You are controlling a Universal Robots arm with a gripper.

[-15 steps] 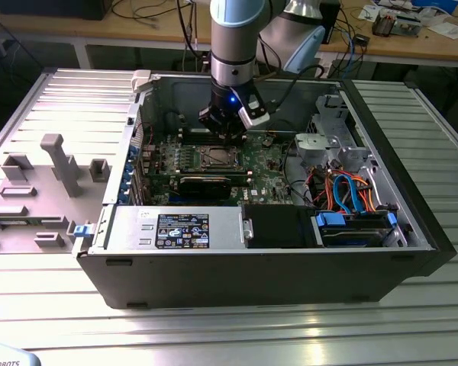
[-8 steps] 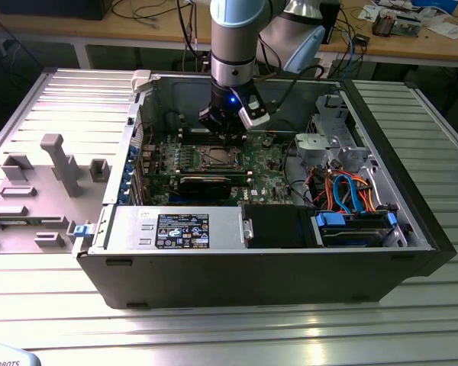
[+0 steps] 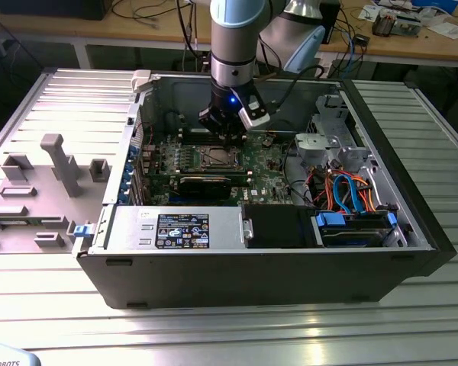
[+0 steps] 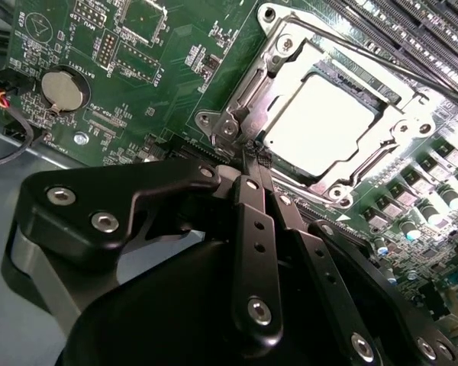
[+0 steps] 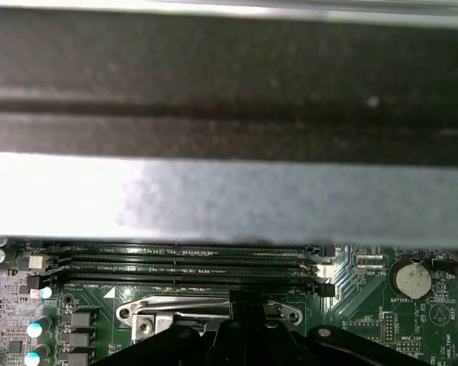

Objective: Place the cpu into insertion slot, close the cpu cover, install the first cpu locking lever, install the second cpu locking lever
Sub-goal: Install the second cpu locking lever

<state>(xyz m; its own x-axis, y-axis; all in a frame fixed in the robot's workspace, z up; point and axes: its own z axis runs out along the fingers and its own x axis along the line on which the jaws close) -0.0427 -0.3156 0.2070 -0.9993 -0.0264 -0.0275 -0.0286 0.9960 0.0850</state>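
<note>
The cpu [image 4: 317, 126] lies flat in the insertion slot [image 3: 217, 158], its silver top showing bright. The cpu cover [image 4: 248, 88], a silvery frame plate, lies down around it, the chip showing through its window. A thin metal lever rod [image 4: 351, 53] runs along one side of the socket. My gripper [image 4: 252, 160] has its black fingers [image 4: 253, 229] shut together, and the tips sit right at the socket's corner. In the exterior view the gripper [image 3: 227, 141] hangs just above the socket inside the open computer case. The first wrist view has the fingertips [image 5: 240, 309] against the silvery socket frame [image 5: 149, 311].
Long memory slots [image 5: 191, 267] run beside the socket, and a coin battery [image 4: 63, 90] sits on the green board. A long black expansion card [image 3: 206, 183] lies nearer the front. A drive cage with blue and orange cables [image 3: 351, 191] stands at the exterior view's right. Case walls [image 3: 160, 99] surround the board.
</note>
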